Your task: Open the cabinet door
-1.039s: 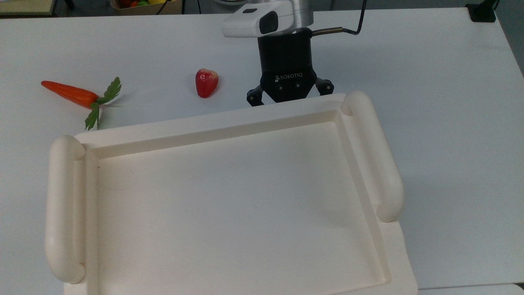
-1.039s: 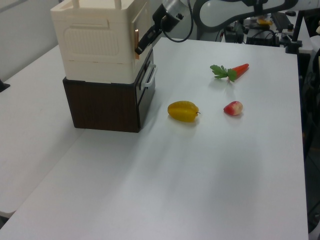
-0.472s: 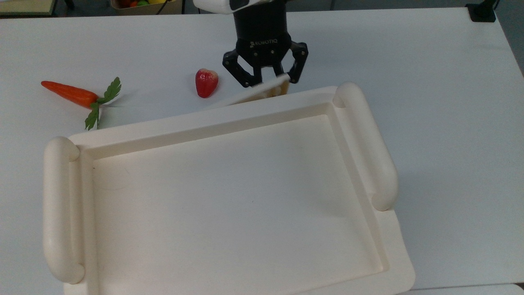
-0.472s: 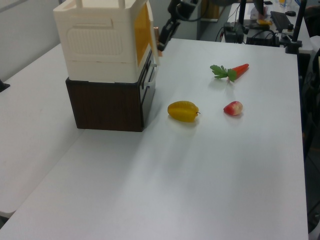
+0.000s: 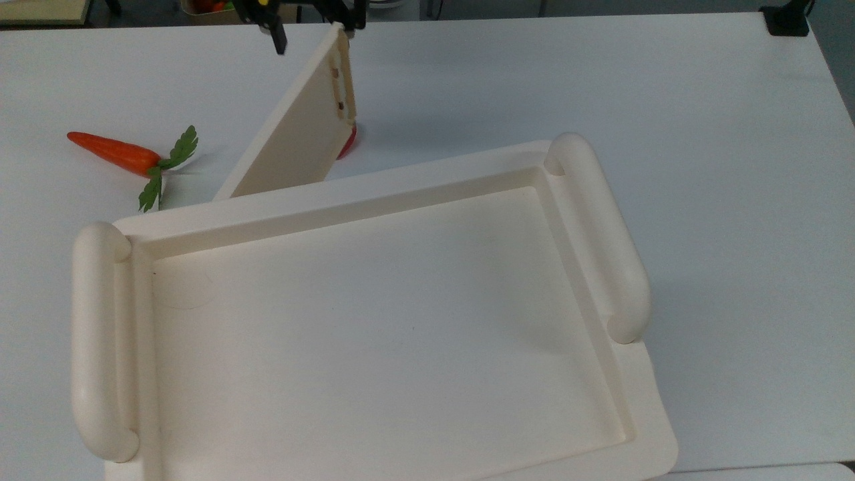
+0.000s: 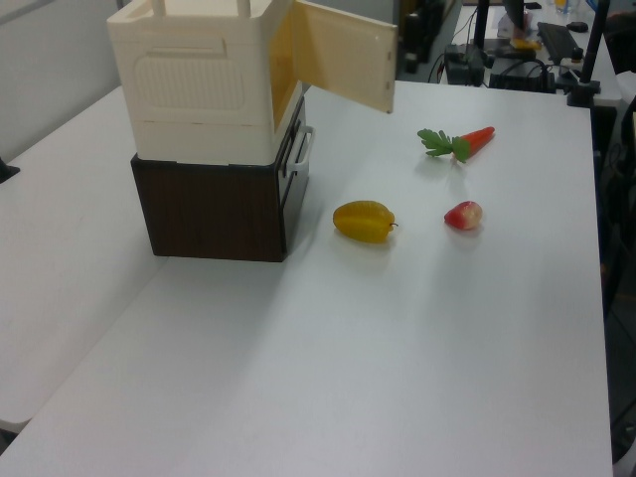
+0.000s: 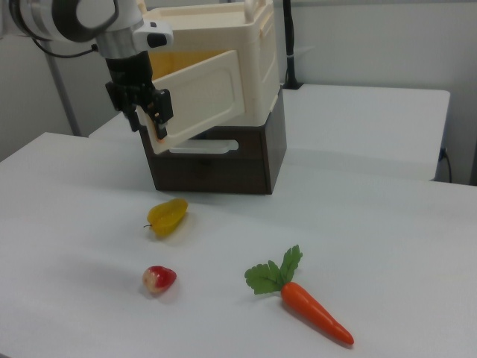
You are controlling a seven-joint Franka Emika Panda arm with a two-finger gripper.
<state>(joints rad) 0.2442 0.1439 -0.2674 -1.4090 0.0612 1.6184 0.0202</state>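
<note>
Cabinet: large cream plastic unit, recessed tray-like top with two thick rounded rails, standing on a dark brown base unit with a pale bar handle on its front; set on the white counter toward the left view's upper left

Cabinet door: flat cream panel, swung wide open on its hinge side, free edge standing well out from the cabinet front; the opening behind it shows a yellow-orange interior in the left view. In the top view the panel angles up and to the right, its slim bar handle and small brown fixing marks near the far edge

End effector: black two-finger unit on the Franka arm, at the door's free edge on the right view's left, fingers spread either side of that edge; whether they press on the handle cannot be told. In the top view its dark fingers sit at the frame's upper border, just at the door's tip

Toy carrot: orange with green leaves, lying on the counter well apart from the cabinet

Red fruit: small, rounded, on the counter near the yellow fruit; in the top view mostly hidden behind the open door

Yellow fruit: lying on the counter in front of the base unit, between cabinet and red fruit
</note>
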